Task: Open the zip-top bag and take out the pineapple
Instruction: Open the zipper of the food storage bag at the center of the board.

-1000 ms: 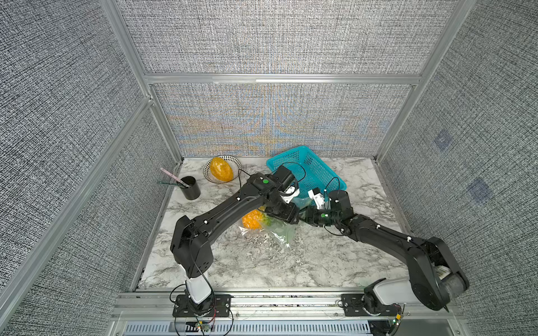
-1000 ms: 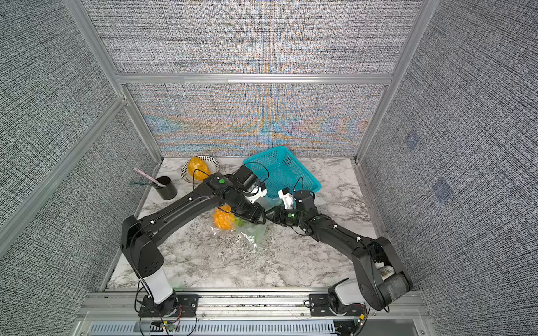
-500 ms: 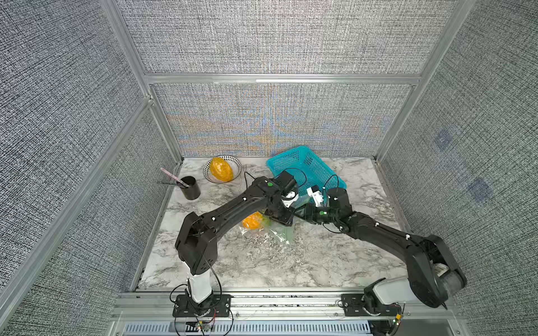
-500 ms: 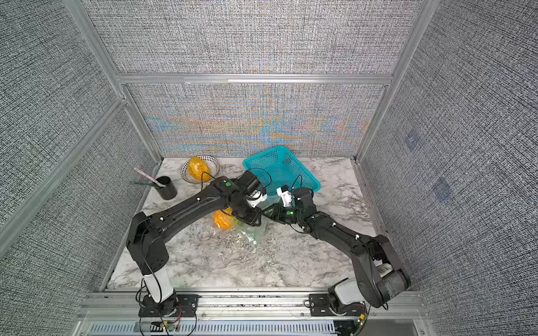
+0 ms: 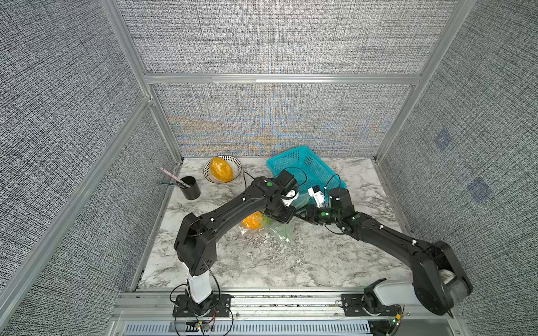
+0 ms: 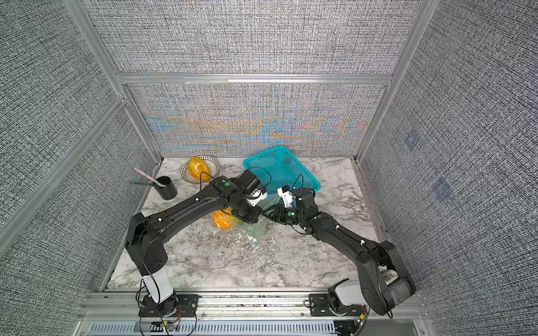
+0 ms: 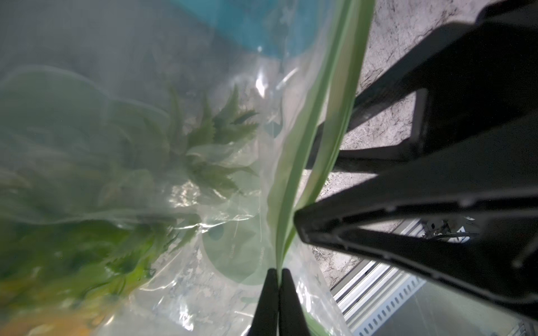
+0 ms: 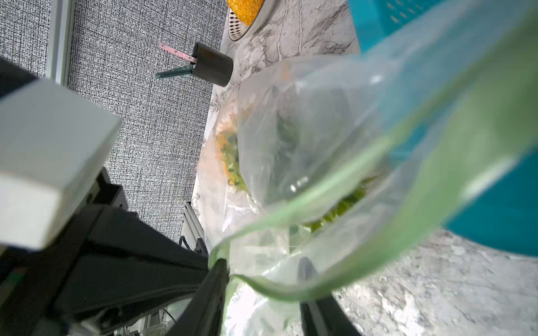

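The clear zip-top bag [image 5: 281, 231] [image 6: 254, 231] lies mid-table with the orange-yellow pineapple [image 5: 252, 221] [image 6: 221, 220] inside, its green crown toward the bag's mouth. My left gripper [image 7: 279, 273] is shut, pinching one end of the green zip strip [image 7: 294, 180]. My right gripper [image 8: 262, 276] meets it there with its jaws apart. One of its fingers [image 8: 215, 282] is outside the plastic and the other shows through it. The mouth gapes in the right wrist view, with pineapple [image 8: 233, 165] leaves showing. In both top views the grippers [image 5: 292, 212] [image 5: 304, 211] nearly touch.
A teal basket [image 5: 305, 167] stands just behind the bag. A patterned bowl [image 5: 237, 167] holding a rough orange oval fruit [image 5: 221, 173] sits at the back left. A black cup [image 5: 191, 189] with pens is near the left wall. Grey walls enclose three sides.
My left gripper has come down a little and closed on the zip strip. The right gripper has kept its place and opening.
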Controlling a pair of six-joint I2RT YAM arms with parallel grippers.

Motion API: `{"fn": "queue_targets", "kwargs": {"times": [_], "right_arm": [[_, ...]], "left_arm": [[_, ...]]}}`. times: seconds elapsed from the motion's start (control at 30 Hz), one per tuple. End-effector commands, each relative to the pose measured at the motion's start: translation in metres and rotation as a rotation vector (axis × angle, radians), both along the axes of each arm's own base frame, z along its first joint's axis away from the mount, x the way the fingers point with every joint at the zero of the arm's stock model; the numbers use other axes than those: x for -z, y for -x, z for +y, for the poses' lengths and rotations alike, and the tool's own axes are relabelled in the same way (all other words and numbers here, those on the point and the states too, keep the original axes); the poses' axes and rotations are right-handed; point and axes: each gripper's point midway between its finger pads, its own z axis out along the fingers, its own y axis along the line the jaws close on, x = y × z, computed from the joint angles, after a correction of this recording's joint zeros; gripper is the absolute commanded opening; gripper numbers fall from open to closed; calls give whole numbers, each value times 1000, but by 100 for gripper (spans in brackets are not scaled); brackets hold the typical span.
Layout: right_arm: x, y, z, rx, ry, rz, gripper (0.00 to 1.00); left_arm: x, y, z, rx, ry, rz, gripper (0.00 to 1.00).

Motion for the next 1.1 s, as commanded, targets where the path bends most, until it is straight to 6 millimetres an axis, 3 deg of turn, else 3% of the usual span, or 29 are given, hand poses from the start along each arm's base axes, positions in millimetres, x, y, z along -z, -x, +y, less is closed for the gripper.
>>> {"fn": "queue_targets", "kwargs": {"times": [0.0, 0.27, 0.5, 0.67, 0.77, 0.93, 1.07], "right_arm": [[7, 10, -14, 8, 62, 14, 43], [33, 38, -47, 23, 236, 61, 37], [5, 42, -52, 55, 217, 25, 36], [-69, 31, -35, 48, 28, -153, 37], [-93, 27, -23, 33, -77, -186, 37], [-96, 25, 2, -21, -161, -190, 37], [-77, 21, 19, -62, -147, -164, 37]], "left_arm": [[-10, -1, 5, -26, 5, -22, 0], [-32, 3, 11, -63, 42, -52, 0], [-42, 12, 22, -69, 44, -62, 0], [-40, 16, 29, -69, 30, -61, 0], [-42, 17, 27, -70, 43, -56, 0], [-52, 19, 16, -82, 105, -30, 0], [-57, 19, 11, -92, 145, -21, 0]]}}
